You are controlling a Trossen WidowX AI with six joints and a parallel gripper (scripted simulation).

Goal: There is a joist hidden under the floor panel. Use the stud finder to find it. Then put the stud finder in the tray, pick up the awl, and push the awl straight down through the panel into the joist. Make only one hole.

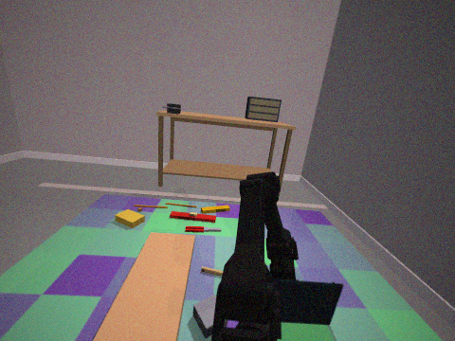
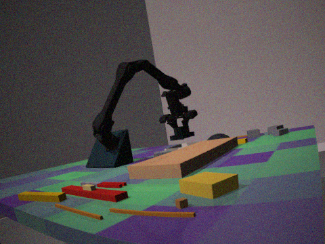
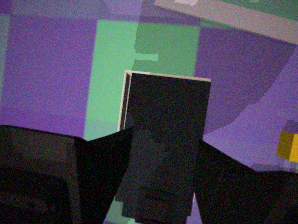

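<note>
My gripper (image 2: 180,126) (image 3: 162,134) is shut on the stud finder (image 2: 182,133) (image 3: 167,107), a dark block held in the air. In the wrist view a thin pale rim of the tray (image 3: 121,107) shows around the stud finder's left and far edges, so the stud finder hangs over the tray and hides most of it. The orange-tan floor panel (image 1: 152,284) (image 2: 189,156) lies to one side. The awl's tan handle (image 1: 210,271) lies beside the panel in the top view; the arm hides its other end. The joist is not visible.
A grey block (image 1: 203,314) lies near the panel, partly behind the arm. Beyond the panel lie a yellow block (image 1: 130,218) (image 2: 210,184), a red level (image 1: 177,216) (image 2: 101,196), a red-handled tool (image 1: 194,229) (image 2: 110,184), a yellow bar (image 1: 215,208) (image 2: 42,196) and thin sticks.
</note>
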